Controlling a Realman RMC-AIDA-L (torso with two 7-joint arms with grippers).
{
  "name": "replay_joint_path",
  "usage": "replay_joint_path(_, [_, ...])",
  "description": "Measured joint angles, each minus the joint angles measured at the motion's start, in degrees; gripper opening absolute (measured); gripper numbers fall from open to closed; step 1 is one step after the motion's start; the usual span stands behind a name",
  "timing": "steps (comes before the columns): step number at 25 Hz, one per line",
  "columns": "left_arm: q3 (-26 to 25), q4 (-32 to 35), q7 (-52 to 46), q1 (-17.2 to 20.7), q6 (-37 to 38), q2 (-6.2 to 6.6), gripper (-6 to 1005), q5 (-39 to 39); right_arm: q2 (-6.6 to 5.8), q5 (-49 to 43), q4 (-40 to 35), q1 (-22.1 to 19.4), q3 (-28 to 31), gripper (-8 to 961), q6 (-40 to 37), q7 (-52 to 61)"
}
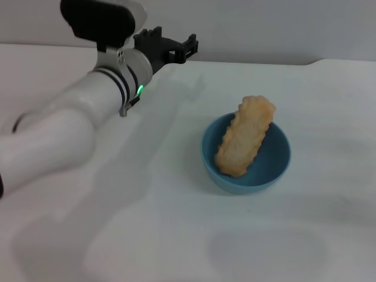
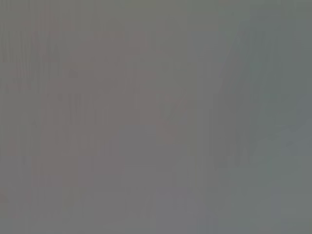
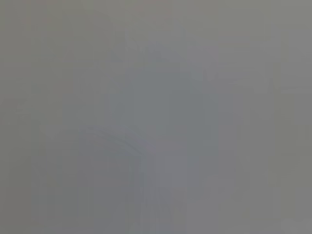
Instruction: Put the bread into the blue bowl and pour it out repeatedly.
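Note:
The blue bowl [image 1: 276,167] stands on the white table right of centre in the head view. The bread [image 1: 244,138] lies inside it, pale bumpy underside up, one end on the bowl's floor and the other leaning over the far rim. My left gripper [image 1: 183,50] hovers at the back of the table, up and to the left of the bowl and well apart from it, open and holding nothing. The right arm is out of view. Both wrist views show only flat grey.
The white table [image 1: 176,223] spreads around the bowl, with its far edge against a pale wall. My left forearm [image 1: 70,123] reaches across the left side of the table.

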Motion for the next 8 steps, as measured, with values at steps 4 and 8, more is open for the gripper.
replay_joint_path(4, [8.7,-0.7,-2.1,2.2,-11.5,0.05,820,0.0,-0.07,2.2,1.3,0.2,0.6,439,3.8,0.4])
replay_joint_path(8, [12.9,-3.1,-6.4,2.9,-17.0,-0.14,839,0.0,0.06,2.7,2.0,0.5,1.4,439,5.9,-0.9])
